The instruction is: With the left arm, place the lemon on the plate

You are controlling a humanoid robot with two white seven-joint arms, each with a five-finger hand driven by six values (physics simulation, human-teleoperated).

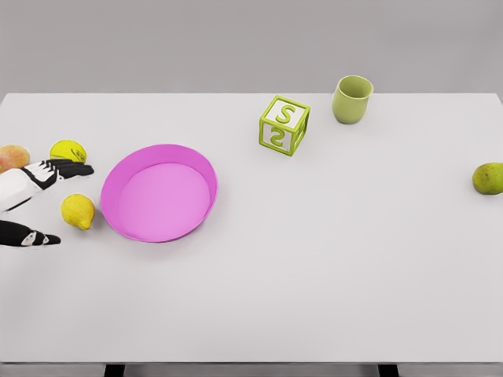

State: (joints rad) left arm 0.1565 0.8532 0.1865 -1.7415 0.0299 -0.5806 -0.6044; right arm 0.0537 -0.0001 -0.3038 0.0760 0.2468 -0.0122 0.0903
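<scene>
Bare white desk (pixel 259 298) fills the near foreground; nothing lies on it below the plate line. Left hand (pixel 35 200) enters at the left edge, fingers (pixel 67 167) and thumb (pixel 35 239) spread wide apart, holding nothing. Lemon (pixel 78 211) sits on the desk in the gap between those fingers and the thumb, apparently not touched by either, and just beside the left rim of the pink plate (pixel 159 192), which is empty. Behind the fingers lies a yellow tennis ball, close to or touching them, with a reddish peach-like fruit (pixel 12 157) at the far left edge. Well apart: green letter block (pixel 284 125) and green cup (pixel 351 99) toward the back, a green fruit (pixel 488 178) at the right edge. Right arm not visible. Judgement: grasp not yet made. Risks: closing fingers could catch the rear yellow tennis ball instead, since it lies so near; a round lemon may squirt out of an uneven pinch and roll; with the plate rim so close, a low carry could clip the rim and shove the plate.
</scene>
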